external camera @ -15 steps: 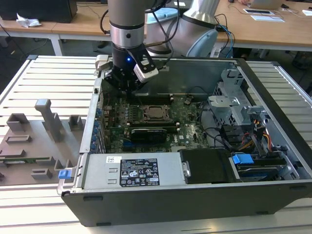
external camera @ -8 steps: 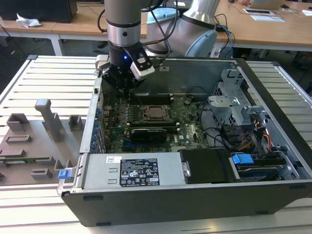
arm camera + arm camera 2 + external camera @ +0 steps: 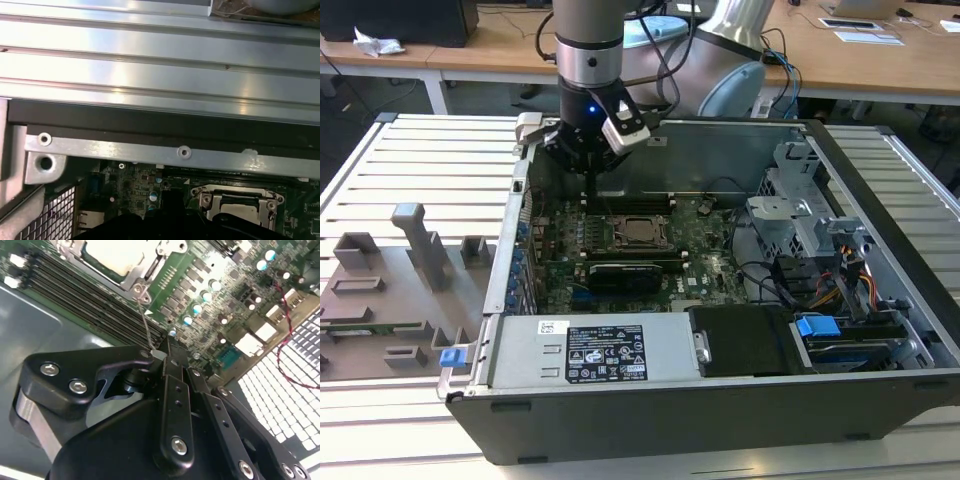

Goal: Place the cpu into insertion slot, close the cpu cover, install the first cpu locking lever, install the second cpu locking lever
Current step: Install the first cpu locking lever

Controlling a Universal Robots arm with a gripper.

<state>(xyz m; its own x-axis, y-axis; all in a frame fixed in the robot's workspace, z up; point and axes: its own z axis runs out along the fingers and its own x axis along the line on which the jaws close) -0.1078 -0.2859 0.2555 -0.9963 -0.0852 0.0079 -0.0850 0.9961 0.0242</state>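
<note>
We see the gripper [image 3: 159,356] pinched on the thin wire locking lever [image 3: 145,320], beside the silver cpu cover [image 3: 147,267], far case wall [image 3: 720,150] close.

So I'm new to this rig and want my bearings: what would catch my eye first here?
The black gripper hangs inside the open computer case, its tip at a thin wire locking lever. That lever rises from a corner of the silver cpu cover, which lies flat around the pale cpu on the green motherboard.
</note>
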